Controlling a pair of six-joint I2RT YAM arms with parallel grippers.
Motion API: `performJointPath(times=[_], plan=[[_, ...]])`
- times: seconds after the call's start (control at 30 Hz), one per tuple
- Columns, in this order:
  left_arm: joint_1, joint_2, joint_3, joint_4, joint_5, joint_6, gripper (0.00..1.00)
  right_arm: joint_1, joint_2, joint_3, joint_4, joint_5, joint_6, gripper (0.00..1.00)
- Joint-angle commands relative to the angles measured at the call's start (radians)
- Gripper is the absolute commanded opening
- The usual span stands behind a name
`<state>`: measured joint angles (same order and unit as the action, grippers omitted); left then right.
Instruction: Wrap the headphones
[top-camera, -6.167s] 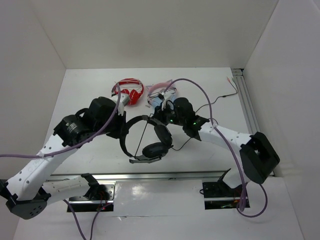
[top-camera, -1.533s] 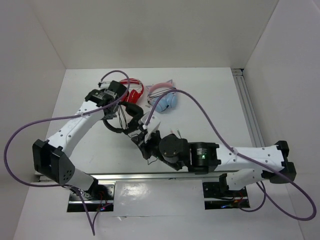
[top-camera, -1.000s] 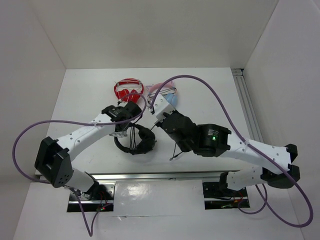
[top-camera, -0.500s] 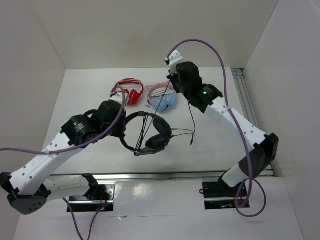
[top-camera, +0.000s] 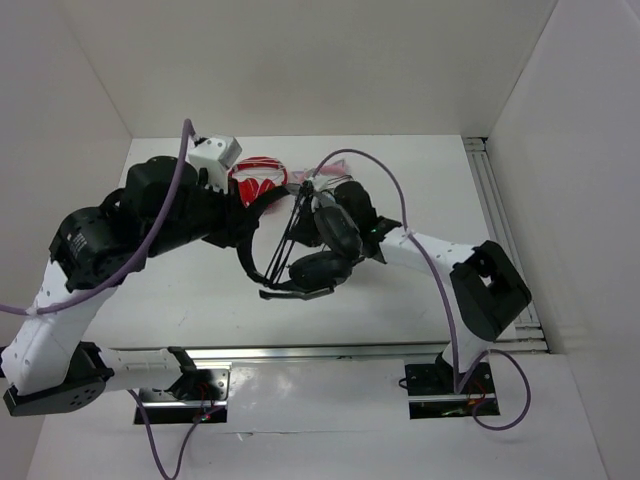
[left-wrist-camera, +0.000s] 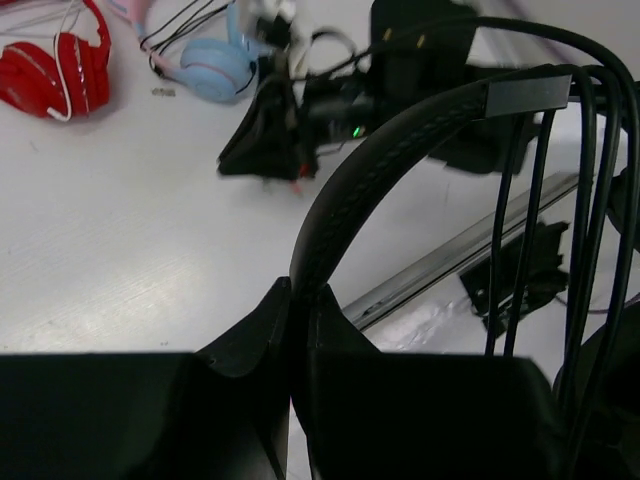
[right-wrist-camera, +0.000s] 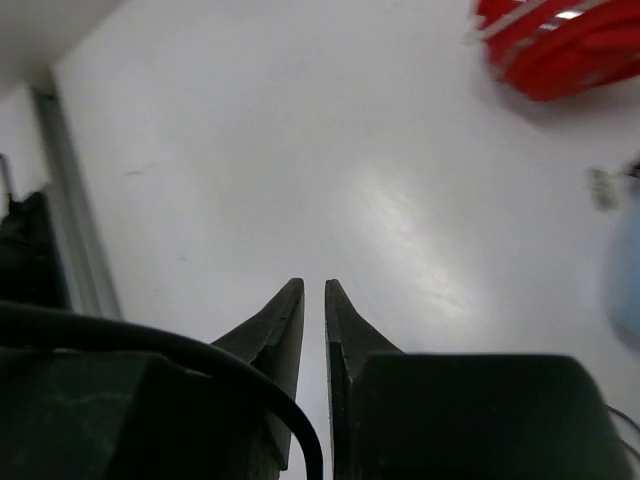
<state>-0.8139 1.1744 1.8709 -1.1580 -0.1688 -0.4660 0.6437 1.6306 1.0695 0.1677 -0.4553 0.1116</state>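
The black headphones (top-camera: 300, 268) hang tilted above the table. Their headband (left-wrist-camera: 400, 130) is clamped in my left gripper (left-wrist-camera: 300, 292), which is shut on it; in the top view this gripper (top-camera: 247, 222) is at the band's left side. Several strands of the thin black cable (left-wrist-camera: 530, 210) run across the band (top-camera: 290, 235). My right gripper (right-wrist-camera: 313, 287) is shut to a narrow slit with nothing visible between its tips. It sits below the headphones. A black cable (right-wrist-camera: 210, 360) crosses in front of its left finger.
The red headphones (top-camera: 258, 178) and the light blue and pink cat-ear headphones (left-wrist-camera: 212, 66) lie at the back of the table, just behind both grippers. A metal rail (top-camera: 300, 350) runs along the near edge. White walls close in the left, back and right.
My right gripper has come down from high at the back to below the headphones. My left arm has moved the headphones up and toward the back.
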Motion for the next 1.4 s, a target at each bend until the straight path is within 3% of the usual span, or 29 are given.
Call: performJointPath(times=[0.0,0.07,0.2,0.33,0.47,0.57,0.67,0.73,0.87,0.93,1.03,1.17,1.27,1.37], plan=[[-0.014,0.031,0.121,0.023,-0.004,-0.109,0.0,0.085,0.035,-0.02,0.43,-0.14,0.19,0.22],[-0.014,0.04,0.161,0.011,-0.055,-0.187,0.0,0.132,0.081,-0.02,0.449,-0.122,0.203,0.23],[-0.014,0.041,0.201,-0.045,-0.336,-0.353,0.0,0.168,0.208,-0.063,0.533,-0.097,0.249,0.23],[0.077,0.091,0.241,-0.063,-0.443,-0.408,0.0,0.188,0.274,-0.176,0.667,-0.097,0.304,0.23],[0.273,0.203,0.303,-0.063,-0.286,-0.337,0.0,0.229,0.285,-0.292,0.772,-0.066,0.313,0.18],[0.422,0.26,0.324,-0.043,-0.189,-0.307,0.0,0.273,0.213,-0.376,0.761,-0.008,0.295,0.1],[0.554,0.313,0.304,-0.023,-0.141,-0.289,0.0,0.335,0.071,-0.431,0.631,0.137,0.238,0.01],[0.636,0.34,0.252,-0.006,-0.132,-0.289,0.0,0.422,-0.015,-0.454,0.563,0.219,0.209,0.0],[0.699,0.379,0.119,0.04,-0.191,-0.255,0.0,0.597,-0.268,-0.43,0.33,0.456,0.111,0.0],[0.699,0.392,0.019,0.058,-0.231,-0.246,0.0,0.709,-0.326,-0.346,0.152,0.61,0.086,0.0],[0.699,0.401,-0.131,0.086,-0.279,-0.235,0.0,0.816,-0.383,-0.241,-0.038,0.708,0.013,0.0],[0.641,0.387,-0.304,0.15,-0.316,-0.223,0.0,0.827,-0.394,-0.03,-0.242,0.791,-0.081,0.0],[0.575,0.364,-0.43,0.207,-0.25,-0.139,0.0,0.803,-0.358,0.067,-0.4,0.883,-0.196,0.0],[0.524,0.329,-0.565,0.268,-0.201,-0.091,0.0,0.659,-0.319,0.162,-0.528,0.859,-0.274,0.0]])
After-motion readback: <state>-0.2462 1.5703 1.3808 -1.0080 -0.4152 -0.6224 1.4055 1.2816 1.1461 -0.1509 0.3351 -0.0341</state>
